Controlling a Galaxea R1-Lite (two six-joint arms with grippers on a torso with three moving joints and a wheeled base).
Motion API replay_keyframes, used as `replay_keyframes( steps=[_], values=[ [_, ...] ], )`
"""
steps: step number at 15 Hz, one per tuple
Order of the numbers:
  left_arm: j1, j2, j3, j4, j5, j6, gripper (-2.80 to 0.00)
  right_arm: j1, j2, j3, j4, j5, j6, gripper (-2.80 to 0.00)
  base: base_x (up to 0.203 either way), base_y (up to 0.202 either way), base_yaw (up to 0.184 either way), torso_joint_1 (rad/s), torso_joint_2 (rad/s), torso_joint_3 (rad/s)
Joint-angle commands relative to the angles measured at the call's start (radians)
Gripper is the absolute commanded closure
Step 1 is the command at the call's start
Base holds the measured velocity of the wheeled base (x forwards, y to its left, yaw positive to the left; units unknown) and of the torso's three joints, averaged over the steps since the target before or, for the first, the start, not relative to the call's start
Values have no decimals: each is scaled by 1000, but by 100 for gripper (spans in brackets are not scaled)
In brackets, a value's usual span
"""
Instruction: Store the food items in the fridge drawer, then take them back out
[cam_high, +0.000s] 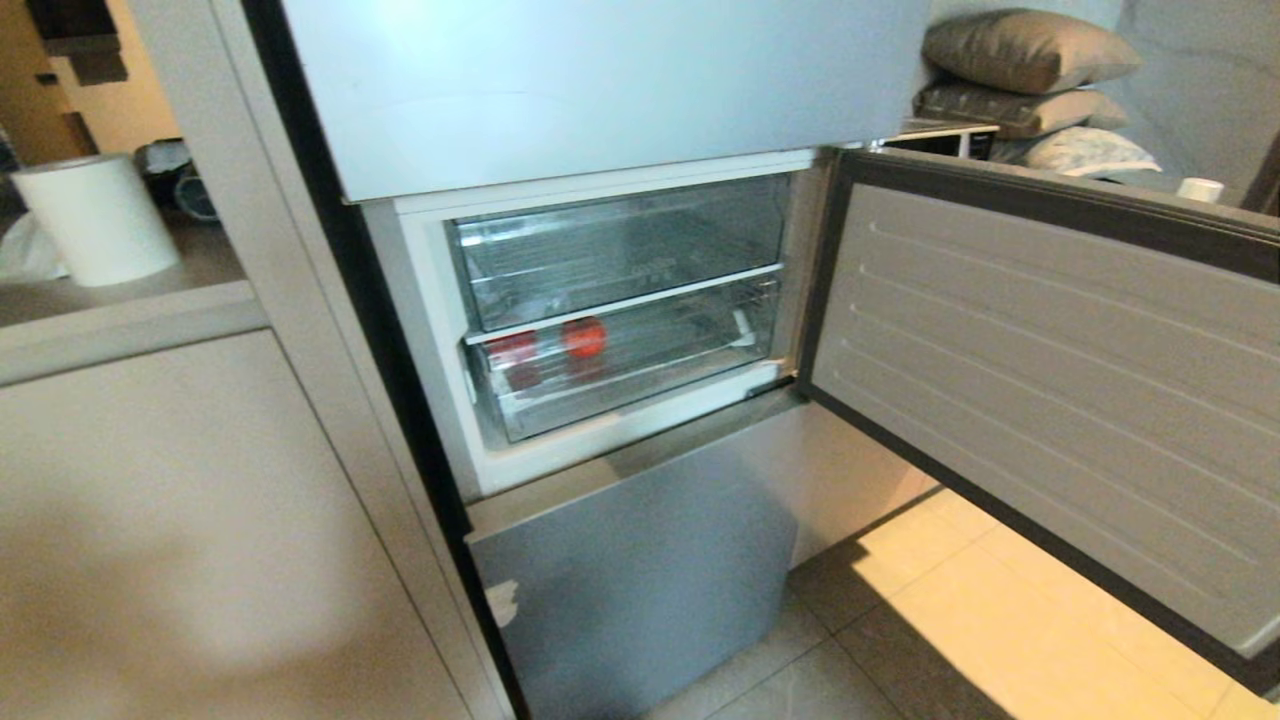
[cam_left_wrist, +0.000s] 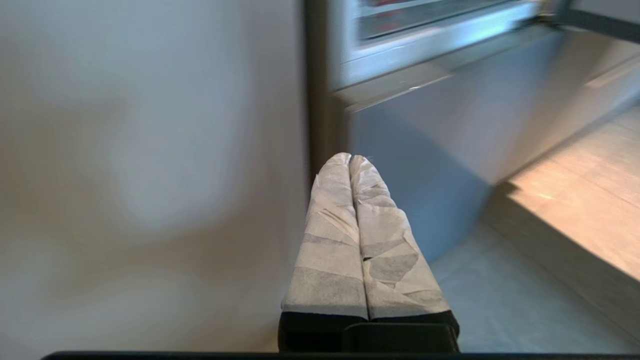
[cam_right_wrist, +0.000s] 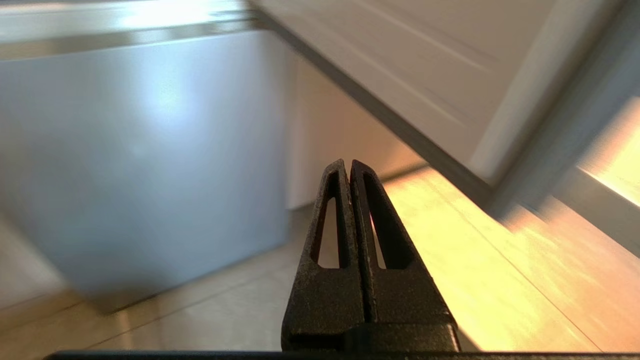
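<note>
Hanging well above the floor, the left gripper (cam_left_wrist: 350, 159) has its two tape-wrapped fingers (cam_left_wrist: 327, 240) pressed tight together with nothing between them, pointing toward the edge where a pale cabinet side (cam_left_wrist: 150, 150) meets the fridge. The right gripper (cam_right_wrist: 348, 164) is likewise clenched empty, its black slotted fingers (cam_right_wrist: 385, 235) touching along their length, aimed at the tiled floor (cam_right_wrist: 475, 280) beside the silver-blue lower door panel (cam_right_wrist: 140, 150). Neither arm shows in the head view.

Beyond them, the middle fridge door (cam_high: 1050, 380) stands swung open to the right, its ribbed inner face turned toward the camera. Inside the opened compartment sit two clear drawers, one above the other. The upper drawer (cam_high: 620, 240) looks bare. The lower drawer (cam_high: 640, 380) is pushed in, and both food items lie in its left part: the dull red fruit (cam_high: 513, 348) at the far left and the bright red piece (cam_high: 584, 337) just beside it on the right.

Farther off, a white paper roll (cam_high: 95, 220) stands on a counter at the left, and pillows (cam_high: 1020, 80) are stacked at the upper right
</note>
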Motion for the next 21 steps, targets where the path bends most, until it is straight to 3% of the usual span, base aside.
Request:
replay_keyframes(
  steps=[1, 8, 21],
  values=[
    [0, 0, 2, 0, 0, 0, 0, 0, 2, 0, 0, 0, -1, 0, -1, 8, -175, 0, 2, 7],
    [0, 0, 2, 0, 0, 0, 0, 0, 0, -2, -1, 0, 43, 0, -1, 8, -156, 3, 3, 0],
    [0, 0, 2, 0, 0, 0, 0, 0, 1, -2, -1, -2, 67, 0, 0, 0, 0, 0, 0, 0]
  ],
)
